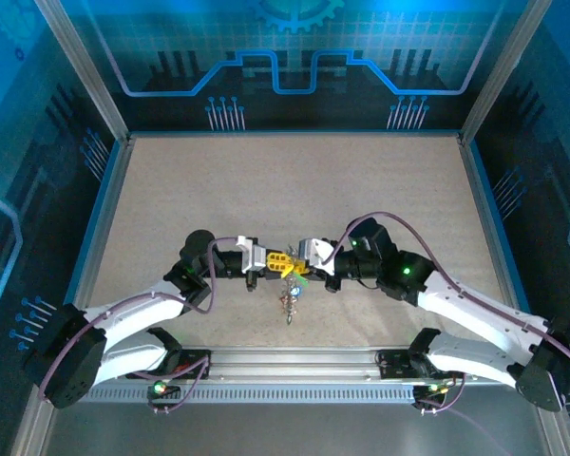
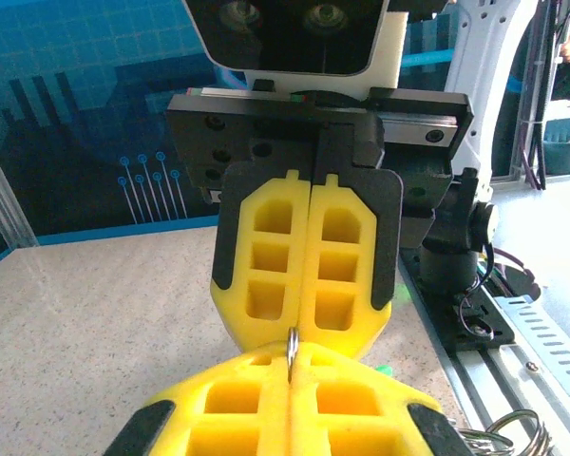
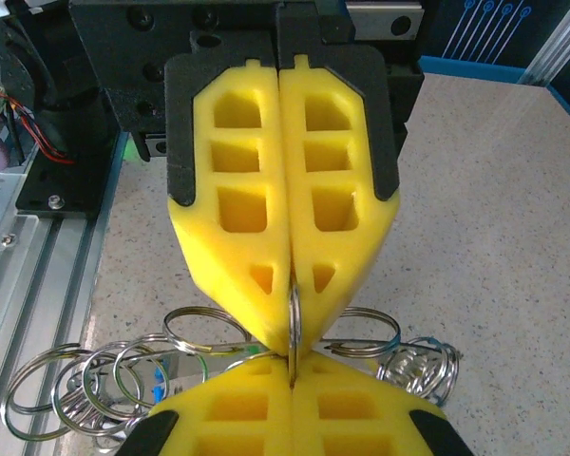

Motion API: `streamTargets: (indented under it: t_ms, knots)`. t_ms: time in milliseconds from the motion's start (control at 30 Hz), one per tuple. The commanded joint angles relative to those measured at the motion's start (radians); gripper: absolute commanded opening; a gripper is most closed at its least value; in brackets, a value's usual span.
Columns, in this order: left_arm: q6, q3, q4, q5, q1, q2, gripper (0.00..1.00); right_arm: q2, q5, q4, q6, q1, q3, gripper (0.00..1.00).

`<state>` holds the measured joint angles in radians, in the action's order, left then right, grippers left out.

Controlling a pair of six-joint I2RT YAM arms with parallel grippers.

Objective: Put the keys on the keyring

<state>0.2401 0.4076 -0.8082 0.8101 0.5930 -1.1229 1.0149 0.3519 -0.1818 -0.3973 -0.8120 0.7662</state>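
Top external puts the keys near the front middle of the table. They are a small silvery bunch with flecks of green and blue, hanging just under the spot where the two arms meet tip to tip.

From the right wrist we see the keyring only edge-on. It is a thin bright sliver of wire running straight from the seam of the left gripper into the seam of the right gripper. Both pairs of yellow fingers are pressed together with no gap, each pinching that wire, so the keyring is held between them above the table.

The fingers hide its full circle, and we cannot count the keys or read their tags. We also cannot tell whether the bunch touches the surface.

Below the fingers a tangle of small rings spreads left and right, cut off at the bottom by the right gripper's own fingers. The base rail lies just beside them to the left.
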Motion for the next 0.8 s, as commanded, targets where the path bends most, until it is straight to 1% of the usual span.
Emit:
streamTargets:
  t_ms: [0, 167, 233, 367, 500, 667, 767]
  knots:
    - [0.036, 0.009, 0.018, -0.004, -0.005, 0.020, 0.13, -0.045, 0.009, -0.015, -0.015, 0.014, 0.006, 0.00]
    - [0.130, 0.042, 0.193, -0.024, -0.005, 0.053, 0.13, -0.055, -0.032, -0.104, -0.044, 0.013, 0.035, 0.00]
    - [0.148, 0.053, 0.229, -0.029, -0.003, 0.058, 0.13, -0.053, -0.032, -0.117, -0.047, 0.013, 0.040, 0.00]
    - [0.146, 0.056, 0.237, -0.028, -0.004, 0.054, 0.14, -0.032, -0.037, -0.139, -0.058, 0.010, 0.058, 0.00]
    - [0.140, 0.059, 0.239, -0.028, 0.000, 0.049, 0.18, -0.010, -0.050, -0.148, -0.069, -0.002, 0.072, 0.00]
    - [0.140, 0.066, 0.251, -0.022, 0.006, 0.042, 0.19, 0.005, -0.066, -0.145, -0.066, -0.011, 0.083, 0.00]
    - [0.138, 0.068, 0.258, -0.016, 0.014, 0.036, 0.26, 0.008, -0.078, -0.145, -0.065, -0.012, 0.087, 0.00]
